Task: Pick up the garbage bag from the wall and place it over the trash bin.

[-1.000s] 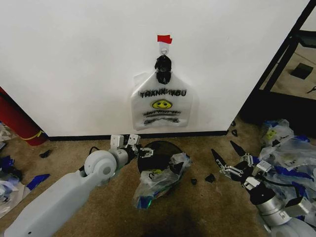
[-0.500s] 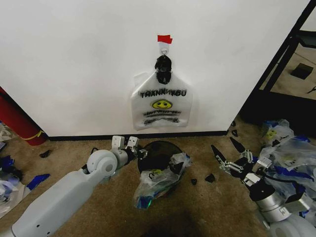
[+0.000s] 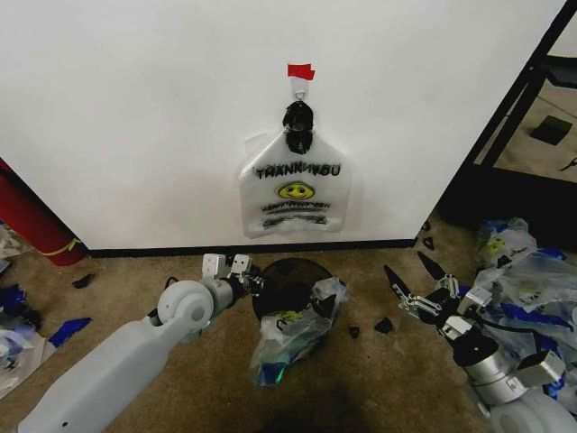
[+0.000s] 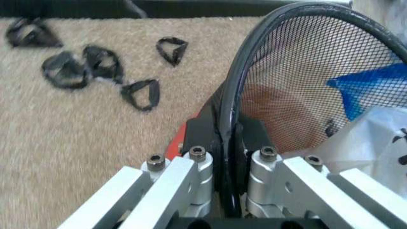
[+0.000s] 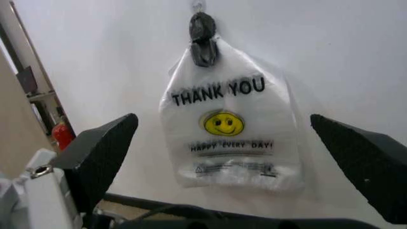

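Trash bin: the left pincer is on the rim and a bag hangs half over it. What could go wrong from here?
1. The left pincer is clamped on the rim of the bin; a pull could tip or drag it across the carpet.
2. The bag covers one side of the rim and slumps to the floor, so it may slide off.
3. The right pincer hangs open beside a heap of bags and could snag one.

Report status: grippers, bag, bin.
Left gripper jaws shut on black wire-mesh trash bin rim. Right gripper open, raised. See-through smiley garbage bag draped over bin.
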You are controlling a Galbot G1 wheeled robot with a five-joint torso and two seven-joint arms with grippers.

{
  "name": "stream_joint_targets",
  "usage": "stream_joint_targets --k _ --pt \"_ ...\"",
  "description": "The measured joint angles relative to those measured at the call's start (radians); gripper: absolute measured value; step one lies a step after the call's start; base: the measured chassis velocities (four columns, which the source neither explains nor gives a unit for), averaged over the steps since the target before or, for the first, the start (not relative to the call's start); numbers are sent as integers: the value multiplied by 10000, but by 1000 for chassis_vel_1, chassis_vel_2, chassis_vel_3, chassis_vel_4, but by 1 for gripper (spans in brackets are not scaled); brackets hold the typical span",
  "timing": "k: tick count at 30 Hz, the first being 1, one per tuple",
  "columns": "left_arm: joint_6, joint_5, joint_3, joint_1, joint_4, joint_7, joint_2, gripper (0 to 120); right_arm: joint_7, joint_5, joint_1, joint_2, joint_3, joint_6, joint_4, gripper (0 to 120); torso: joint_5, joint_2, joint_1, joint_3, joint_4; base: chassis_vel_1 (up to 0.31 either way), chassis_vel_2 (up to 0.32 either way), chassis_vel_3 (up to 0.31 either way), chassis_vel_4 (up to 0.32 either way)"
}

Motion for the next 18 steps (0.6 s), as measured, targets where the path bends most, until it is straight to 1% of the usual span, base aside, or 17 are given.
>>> stream_joint_targets --k 3,4,5,6,8,10,11,13,15,18 --pt "-287 -842 -705 556 -593 -1246 -123 3 46 13 -5 0 23 3 -77 100 4 0 0 0 2 0 0 0 0" --pt "-365 -952 -856 686 -705 -1464 -159 3 62 15 1 0 24 3 -95 100 4 0 0 0 2 0 0 0 0" --pt "-365 -952 -856 686 -705 -1464 -159 3 62 15 1 0 24 3 -95 100 4 0 0 0 2 0 0 0 0" --pt "-598 -1121 -1156 979 -920 -1909 -246 3 99 19 18 0 25 3 -139 100 3 0 0 -1 2 0 0 0 0" --pt "-1000 -1243 -1474 1360 -1136 -2472 -395 3 162 36 54 -12 24 -3 -178 100 3 0 0 -1 2 0 0 0 0" --pt "-1421 -1257 -1648 1751 -1240 -2848 -627 3 245 70 94 -46 25 -37 -210 100 5 0 0 -1 2 0 0 0 0" --pt "-1421 -1257 -1648 1751 -1240 -2848 -627 3 245 70 94 -46 25 -37 -210 100 5 0 0 -1 2 0 0 0 0" --pt "-1937 -1159 -1798 2189 -1298 -3194 -1080 3 340 86 159 -95 38 -83 -259 100 -1 0 0 -1 3 0 0 0 0" --pt "-2448 -818 -1870 2595 -1323 -3333 -1488 3 401 83 187 -137 46 -122 -302 100 4 0 0 -1 0 0 0 0 0" --pt "-2915 -393 -1881 3017 -1323 -3426 -1925 3 477 64 192 -157 47 -157 -329 100 2 0 0 0 3 0 0 0 0"
